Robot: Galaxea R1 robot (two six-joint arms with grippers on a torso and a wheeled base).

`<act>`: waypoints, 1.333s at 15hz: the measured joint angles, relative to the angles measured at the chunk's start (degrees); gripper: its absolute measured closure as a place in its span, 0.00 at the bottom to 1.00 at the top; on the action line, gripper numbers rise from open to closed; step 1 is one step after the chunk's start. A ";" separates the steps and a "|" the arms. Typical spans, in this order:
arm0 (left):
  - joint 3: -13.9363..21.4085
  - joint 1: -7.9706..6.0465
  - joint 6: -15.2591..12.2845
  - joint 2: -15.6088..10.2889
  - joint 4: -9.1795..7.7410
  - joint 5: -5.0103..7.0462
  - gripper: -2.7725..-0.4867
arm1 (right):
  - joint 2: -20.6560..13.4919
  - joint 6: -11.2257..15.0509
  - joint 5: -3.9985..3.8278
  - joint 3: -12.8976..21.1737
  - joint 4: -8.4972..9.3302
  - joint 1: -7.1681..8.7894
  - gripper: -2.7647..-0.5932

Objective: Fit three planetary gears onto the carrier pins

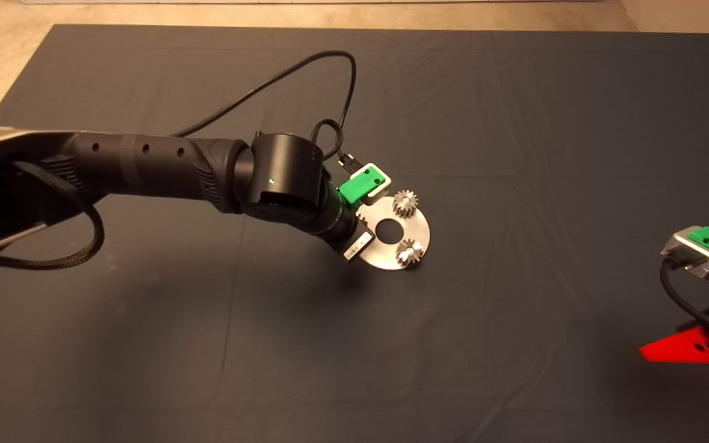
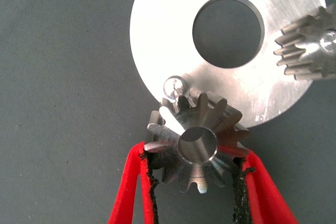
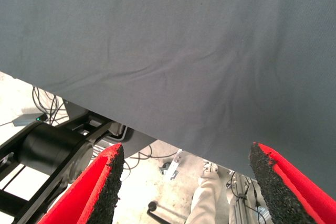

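The round silver carrier disc lies mid-mat, with two planetary gears on its pins. In the left wrist view the disc shows one bare pin near its edge. My left gripper is shut on a third gear, held just beside and above that bare pin, overlapping the disc's rim. Another seated gear shows at the disc's far side. In the head view the left wrist hides the held gear. My right gripper is open and empty, parked at the mat's lower right edge.
The dark mat surrounds the disc. A black cable loops above the left arm. In the right wrist view a person's leg and a black frame stand on the floor past the mat's edge.
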 joint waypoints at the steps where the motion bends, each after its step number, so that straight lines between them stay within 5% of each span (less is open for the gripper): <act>1: -0.71 0.00 0.57 0.13 0.05 -0.41 0.95 | 0.00 0.00 0.00 0.00 -0.01 0.00 0.46; 6: -2.26 0.00 1.45 1.41 0.02 -0.73 0.95 | -0.28 0.00 -0.02 0.02 -0.01 0.00 0.46; 10: -3.25 0.02 1.48 1.41 0.00 -2.72 0.95 | -0.79 0.00 0.00 0.02 0.00 0.00 0.46; 20: -4.36 1.32 2.52 1.41 0.00 -3.50 0.95 | -0.81 0.00 0.00 0.02 -0.01 0.00 0.46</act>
